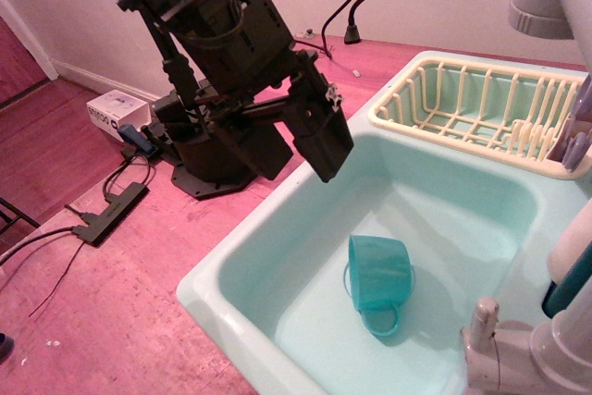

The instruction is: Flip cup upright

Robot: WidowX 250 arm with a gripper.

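The teal cup lies on its side on the floor of the pale mint sink. Its mouth faces left and its loop handle rests on the sink floor toward the front. My black gripper hangs above the sink's back-left part, up and to the left of the cup and well apart from it. Its fingers point down and right and stand apart, so a clear gap shows between them. It holds nothing that I can see.
A cream dish rack sits at the sink's back right. A grey-white faucet stands at the front right corner. The arm's base, cables and a power strip lie on the pink surface to the left.
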